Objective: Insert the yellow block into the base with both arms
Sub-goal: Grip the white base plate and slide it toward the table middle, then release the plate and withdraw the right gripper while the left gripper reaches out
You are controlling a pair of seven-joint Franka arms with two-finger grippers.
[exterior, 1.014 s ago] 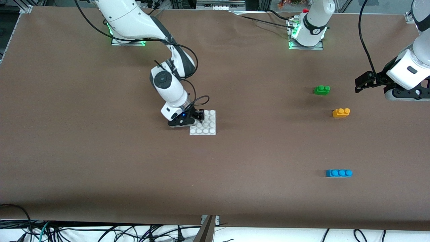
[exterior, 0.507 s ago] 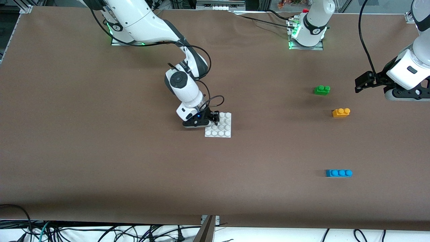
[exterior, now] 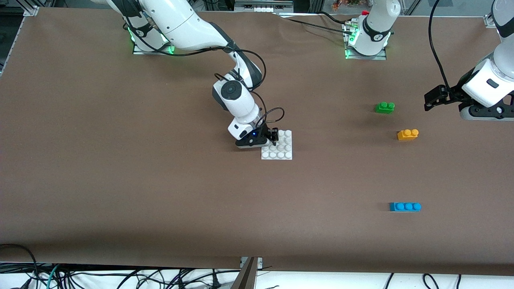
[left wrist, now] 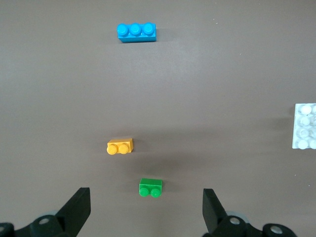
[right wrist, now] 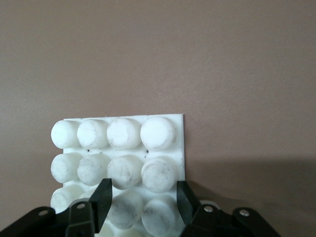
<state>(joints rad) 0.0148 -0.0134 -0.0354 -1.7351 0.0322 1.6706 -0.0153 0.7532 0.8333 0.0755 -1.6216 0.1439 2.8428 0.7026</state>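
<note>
Sitting on worktop toward left arm's end: yellow block (exterior: pixel 407 134), two studs, between green brick (exterior: pixel 384 107) and blue brick (exterior: pixel 405 206), nearer green. Left wrist view alone shows left gripper (left wrist: pixel 143 210) jaws spread, empty, above bricks. Right wrist view alone shows right gripper (right wrist: pixel 142 197) jaws pinching stud pair on base (exterior: pixel 283 150), mid-worktop, well apart from block.
</note>
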